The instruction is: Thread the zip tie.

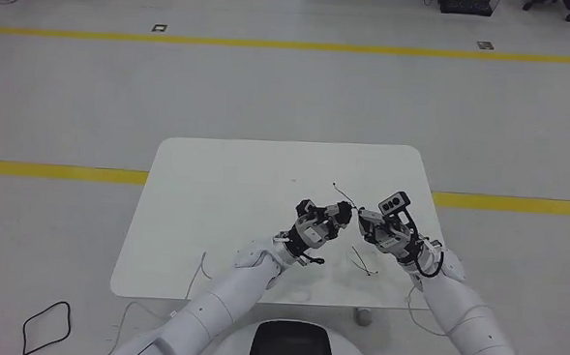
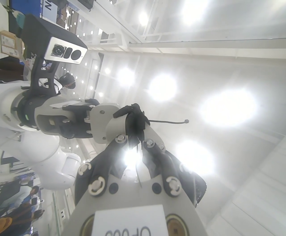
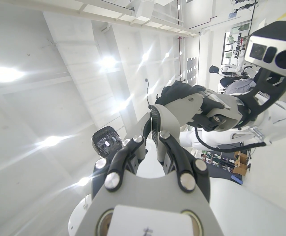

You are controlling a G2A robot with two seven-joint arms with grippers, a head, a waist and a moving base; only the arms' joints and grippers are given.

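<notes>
The left gripper [image 1: 339, 215] and the right gripper [image 1: 363, 218] meet tip to tip in the air over the right, near part of the table [image 1: 216, 203], and from where I stand both look pinched on the same black zip tie [image 1: 340, 191]. In the left wrist view the left gripper [image 2: 135, 134] has its fingers drawn together, with a thin stretch of the strip running back between them towards the palm. The free end of the zip tie [image 2: 167, 122] pokes out sideways past the tips and ends in a small block. In the right wrist view the right gripper [image 3: 152, 120] has its two fingers nearly closed, a ribbed pad [image 3: 155, 125] showing on one. The zip tie [image 3: 147, 93] rises from just beyond their tips, slightly curved. From above, that free end slants away from the grippers towards the far left, held clear of the tabletop. On the table just on the near side of the right gripper lies another thin dark strip [image 1: 361, 262], loose and flat. Out past the table's left and right edges a yellow floor line [image 1: 62, 172] crosses the pale floor.
</notes>
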